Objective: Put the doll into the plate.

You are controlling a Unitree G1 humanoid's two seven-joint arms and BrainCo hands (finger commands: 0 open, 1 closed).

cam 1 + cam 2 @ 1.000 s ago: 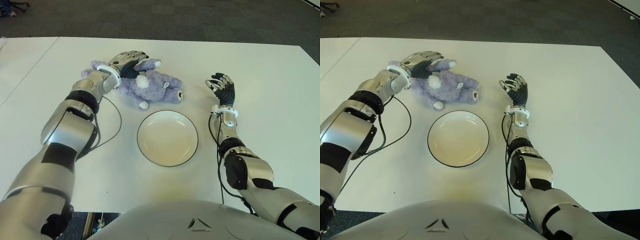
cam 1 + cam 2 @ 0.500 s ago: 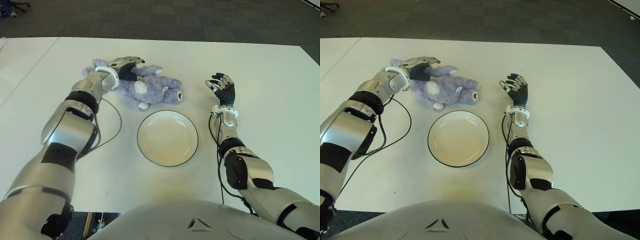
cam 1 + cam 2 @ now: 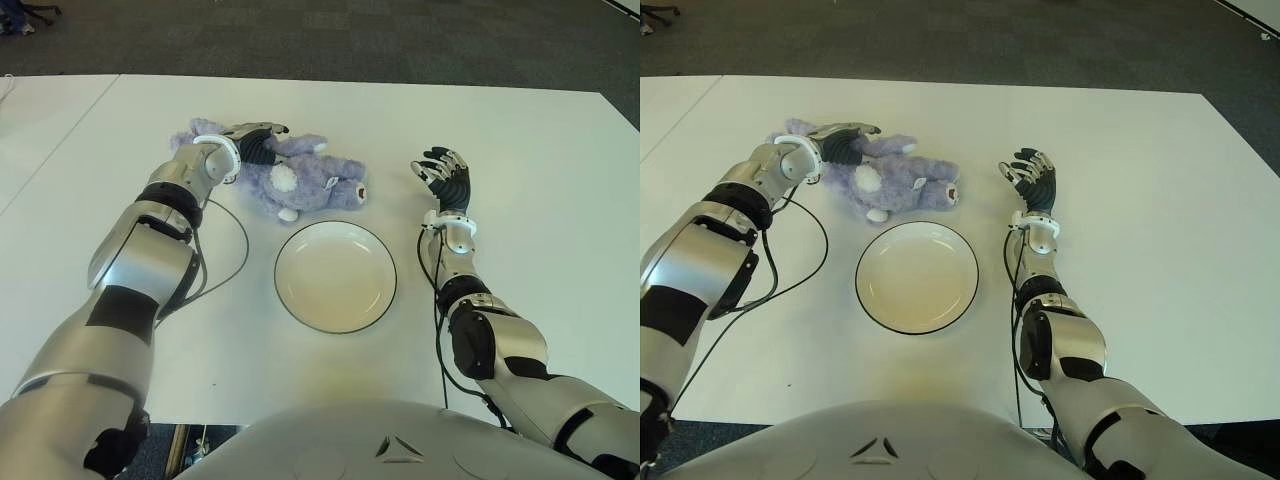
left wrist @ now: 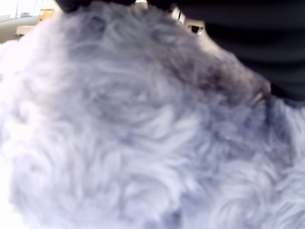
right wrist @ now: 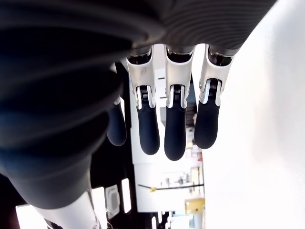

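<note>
The doll (image 3: 305,178), a purple plush bear, lies on its side on the white table just beyond the plate (image 3: 283,300). The plate is white with a dark rim and holds nothing. My left hand (image 3: 255,138) is down on the doll's far left part, its fingers (image 3: 858,131) stretched across the fur rather than closed round it. In the left wrist view the doll's fur (image 4: 119,133) fills the picture. My right hand (image 3: 443,170) stands to the right of the plate with spread fingers (image 5: 174,133) and holds nothing.
A black cable (image 3: 238,250) loops on the table (image 3: 540,150) from my left forearm, left of the plate. Dark carpet (image 3: 350,40) lies past the table's far edge. A second white tabletop (image 3: 40,120) adjoins on the left.
My left hand has come down from above the doll onto it, its fingers starting to close on the fur. The doll has shifted slightly. The right hand has not moved.
</note>
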